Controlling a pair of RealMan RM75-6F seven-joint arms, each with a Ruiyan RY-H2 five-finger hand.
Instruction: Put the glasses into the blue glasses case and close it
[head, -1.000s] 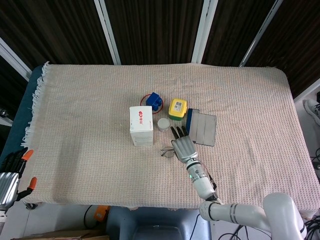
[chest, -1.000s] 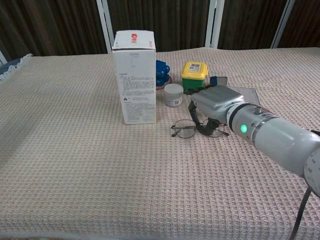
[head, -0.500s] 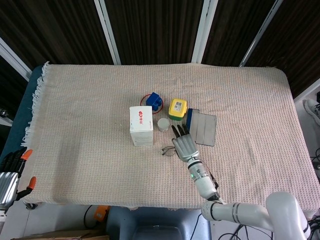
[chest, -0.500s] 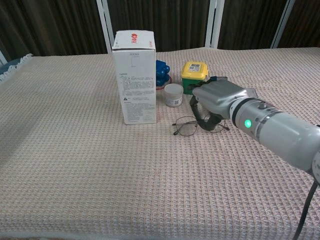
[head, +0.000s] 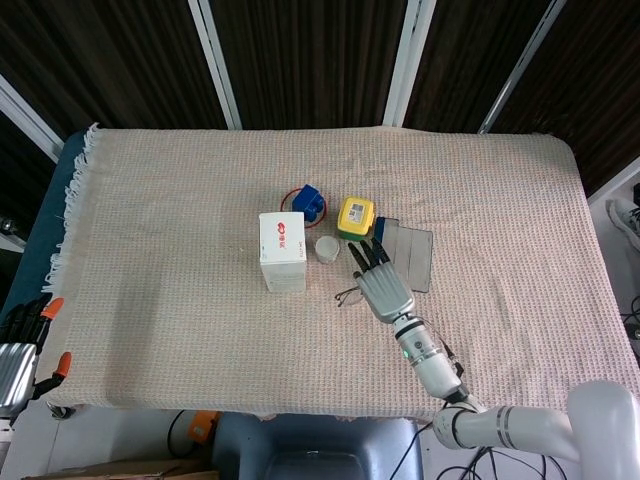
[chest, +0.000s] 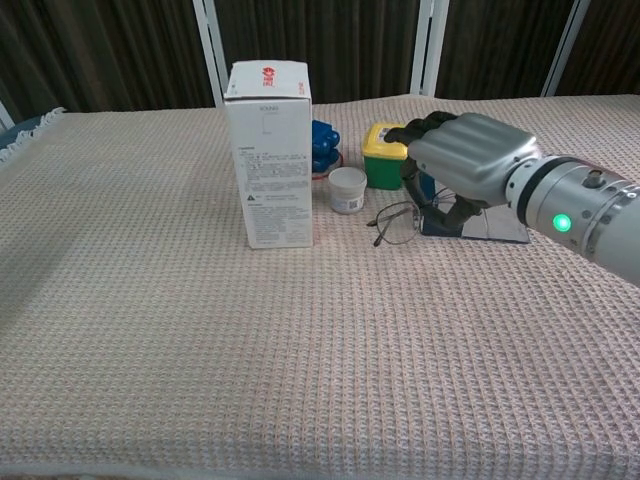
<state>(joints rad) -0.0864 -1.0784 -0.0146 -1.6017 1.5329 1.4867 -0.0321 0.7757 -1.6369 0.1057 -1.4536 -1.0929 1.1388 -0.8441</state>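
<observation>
Right hand (chest: 468, 165), fingers curled on the glasses (chest: 397, 222), has carried them right and farther away since a second ago, lifted beside the open blue glasses case (head: 405, 257); the hand is still moving. Left hand (head: 18, 345) idles off the desk, apparently empty

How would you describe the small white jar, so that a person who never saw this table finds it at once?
Start at the tall white carton standing near the middle of the woven cloth. Just to its right, in front of a blue object and left of the yellow-lidded green container, sits the small white jar. It is the lowest and the only round, all-white item in that group.
</observation>
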